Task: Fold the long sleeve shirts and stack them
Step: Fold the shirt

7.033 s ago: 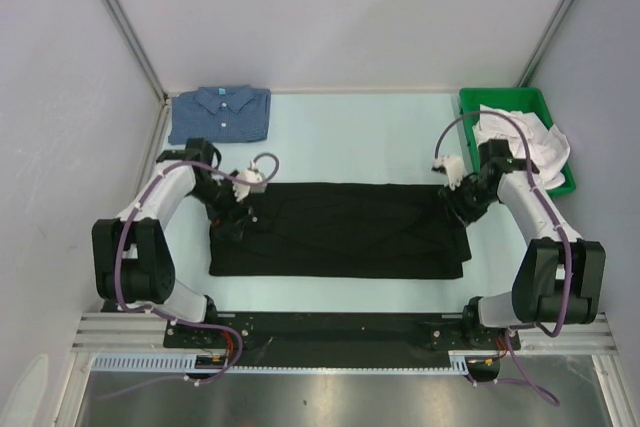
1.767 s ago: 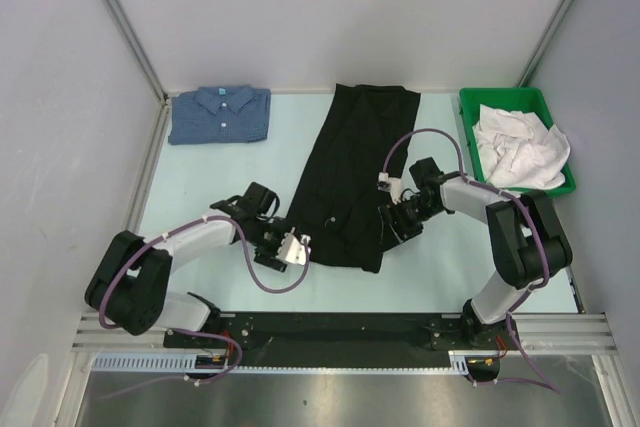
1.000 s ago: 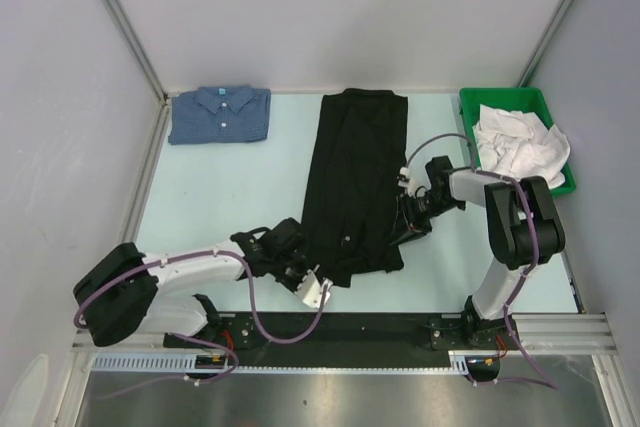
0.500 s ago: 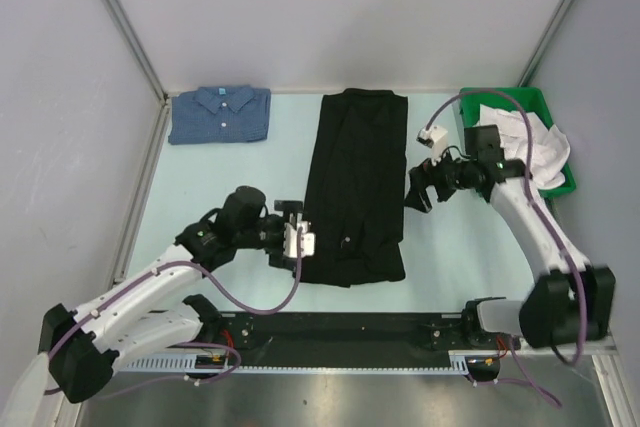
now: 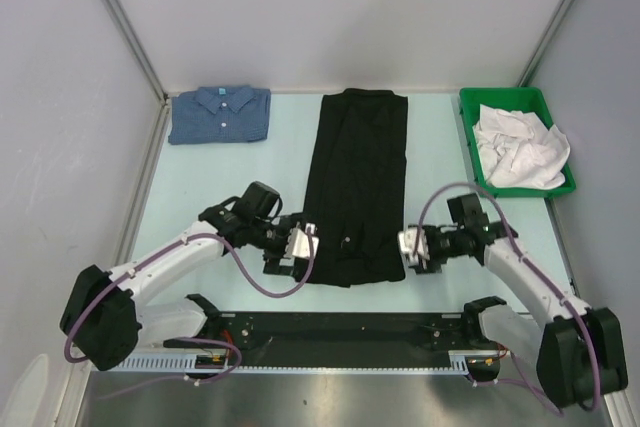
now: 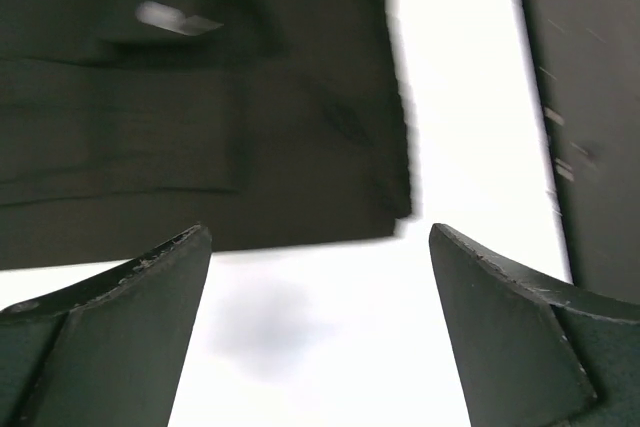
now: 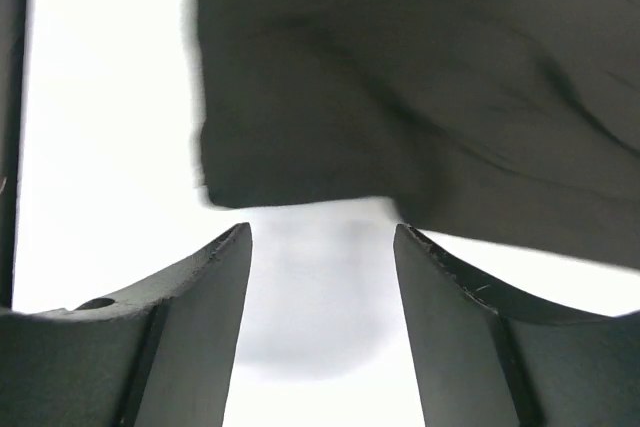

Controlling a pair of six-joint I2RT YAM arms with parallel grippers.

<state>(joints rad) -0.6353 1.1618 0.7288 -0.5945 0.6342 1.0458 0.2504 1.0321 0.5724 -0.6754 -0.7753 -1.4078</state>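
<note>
While bent low either side of the near hem of the black shirt (image 5: 357, 177), a long strip mid-desk (image 5: 230, 187) | left gripper (image 5: 290, 252): jaws apart, empty | right gripper (image 5: 415, 250): jaws apart, empty | blue shirt (image 5: 220, 113): folded, far-left corner

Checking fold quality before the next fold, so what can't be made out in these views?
- Layers beneath the black shirt: top view, its own upper surface covers them.
- Its collar and sleeves: too dark to pick out from above; blurred in both wrist views, whose edges cut off most of it.
- White cloth in the green bin: crumpled, so garment type is unclear in the top view.
</note>
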